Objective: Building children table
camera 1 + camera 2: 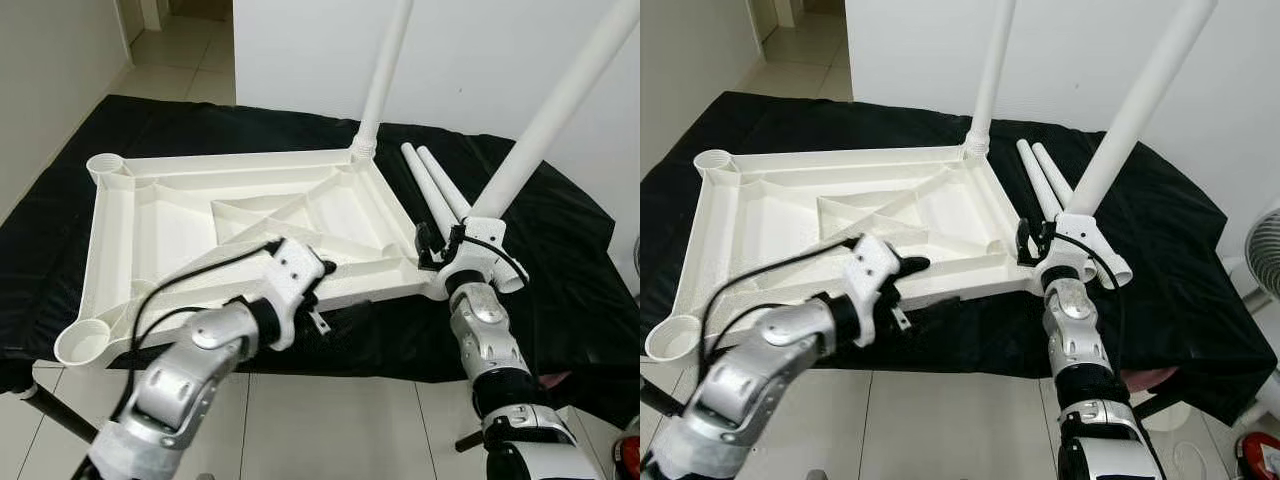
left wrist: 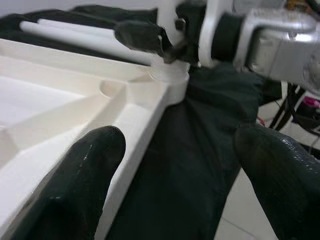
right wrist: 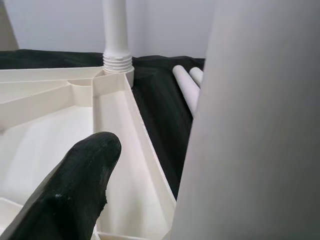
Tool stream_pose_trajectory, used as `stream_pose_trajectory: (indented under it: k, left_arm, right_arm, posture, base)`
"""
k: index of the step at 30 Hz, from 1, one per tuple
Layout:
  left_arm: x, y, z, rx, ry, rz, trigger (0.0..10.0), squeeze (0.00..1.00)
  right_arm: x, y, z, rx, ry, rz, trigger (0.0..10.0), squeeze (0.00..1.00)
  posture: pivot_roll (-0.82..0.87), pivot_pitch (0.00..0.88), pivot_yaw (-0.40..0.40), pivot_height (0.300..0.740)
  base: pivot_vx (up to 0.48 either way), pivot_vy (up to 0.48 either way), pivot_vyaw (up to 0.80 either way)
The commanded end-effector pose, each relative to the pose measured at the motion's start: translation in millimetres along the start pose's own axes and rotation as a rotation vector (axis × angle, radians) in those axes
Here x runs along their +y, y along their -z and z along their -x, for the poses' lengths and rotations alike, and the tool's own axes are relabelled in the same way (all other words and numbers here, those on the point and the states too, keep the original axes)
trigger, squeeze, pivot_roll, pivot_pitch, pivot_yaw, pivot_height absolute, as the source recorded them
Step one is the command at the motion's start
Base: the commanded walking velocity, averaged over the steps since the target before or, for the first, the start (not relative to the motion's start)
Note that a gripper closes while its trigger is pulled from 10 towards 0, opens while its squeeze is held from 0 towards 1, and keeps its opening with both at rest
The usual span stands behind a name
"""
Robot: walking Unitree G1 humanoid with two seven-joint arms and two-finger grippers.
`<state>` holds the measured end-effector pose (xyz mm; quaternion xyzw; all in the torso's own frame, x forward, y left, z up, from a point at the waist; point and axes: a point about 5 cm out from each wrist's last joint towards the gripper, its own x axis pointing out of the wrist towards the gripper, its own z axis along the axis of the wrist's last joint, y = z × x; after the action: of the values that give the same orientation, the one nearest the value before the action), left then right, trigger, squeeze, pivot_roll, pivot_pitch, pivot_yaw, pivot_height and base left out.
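Nearest to me in the left eye view, my left pincer (image 1: pixel 318 290) sits at the near edge of the upturned white table frame (image 1: pixel 150 215), fingers spread, one over the rim and one off it. That frame lies flat on a tabletop draped in black cloth (image 1: pixel 560 290). My right pincer (image 1: pixel 440 250) is open beside a white leg (image 1: pixel 555 110) that leans up from the frame's near right corner. A second leg (image 1: pixel 385 70) stands screwed into the far right corner, and two loose legs (image 1: pixel 435 185) lie side by side on the cloth just beside the frame.

From the left wrist view, one black finger (image 2: pixel 75 185) rests over the frame's rim, the other (image 2: pixel 280 175) hangs above cloth, well apart.

From the right wrist view, the near leg (image 3: pixel 255 125) looms close, one finger (image 3: pixel 70 195) sits over the frame's inside, and the far leg's threaded base (image 3: pixel 118 61) meets its socket.
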<state>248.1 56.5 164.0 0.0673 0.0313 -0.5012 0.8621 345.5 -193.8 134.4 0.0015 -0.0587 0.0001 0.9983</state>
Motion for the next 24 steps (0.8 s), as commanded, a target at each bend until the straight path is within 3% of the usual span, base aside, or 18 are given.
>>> stream_pose_trajectory:
  k: [1, 7, 16, 24]
  left_arm:
    - [5.3, 5, -1.9, 0.026, -0.13, 0.004, 10.0, 0.0]
    - [-1.1, 7, -18.7, 0.032, -0.127, 0.016, 10.0, 0.0]
    - [-0.2, 0, -24.5, 0.006, -0.112, 0.007, 10.0, 0.0]
    - [0.1, -10, -34.7, -0.022, -0.068, 0.001, 10.0, 0.0]
  right_arm:
    - [-1.1, -2, -1.2, -0.011, -0.014, -0.002, 10.0, 0.0]
    - [-15.2, 1, 4.3, 0.0, -0.062, 0.03, 10.0, 0.0]
    - [-25.5, 7, 11.9, 0.026, -0.13, 0.029, 10.0, 0.0]
    - [-27.2, 9, 13.4, 0.062, -0.304, 0.07, 10.0, 0.0]
  posture:
    - [-0.01, 0.0, -0.081, 0.74]
    - [-0.01, 0.0, -0.083, 0.74]
    - [-0.03, 0.0, -0.067, 0.74]
    - [-0.03, 0.0, -0.055, 0.74]
  base:
    - [0.0, 0.0, 0.0]
    - [0.0, 0.0, 0.0]
    - [0.0, 0.0, 0.0]
    - [0.0, 0.0, 0.0]
